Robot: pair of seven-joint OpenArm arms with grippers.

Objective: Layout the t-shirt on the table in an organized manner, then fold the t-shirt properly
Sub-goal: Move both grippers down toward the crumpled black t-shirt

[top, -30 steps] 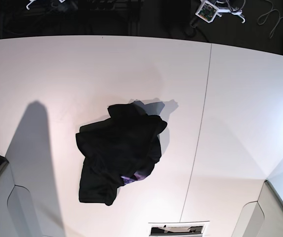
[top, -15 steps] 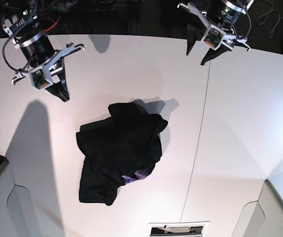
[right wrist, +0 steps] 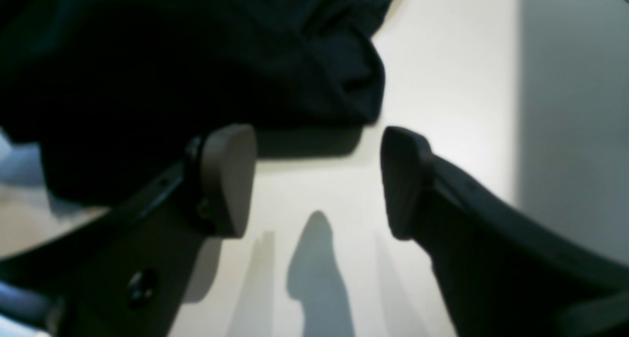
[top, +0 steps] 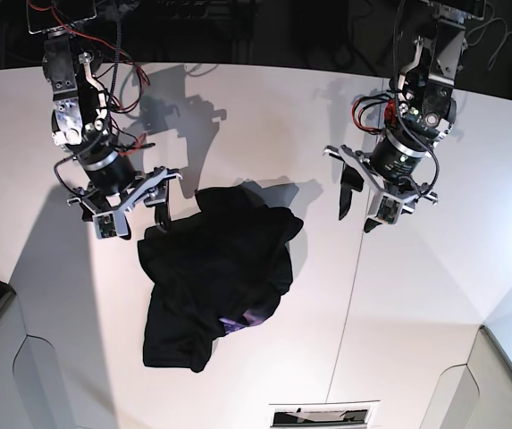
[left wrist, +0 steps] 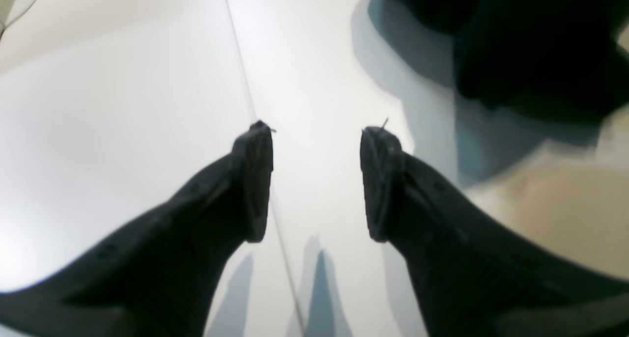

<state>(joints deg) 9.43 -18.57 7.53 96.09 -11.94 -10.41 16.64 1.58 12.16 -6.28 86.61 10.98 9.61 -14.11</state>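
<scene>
Black t-shirt (top: 217,273) lies crumpled; left gripper (top: 356,206) part open and right gripper (top: 153,217) open, holding nothing

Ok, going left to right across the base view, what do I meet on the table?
Right gripper → black t-shirt, crumpled in a heap → dark seam line in the white table → left gripper.
</scene>
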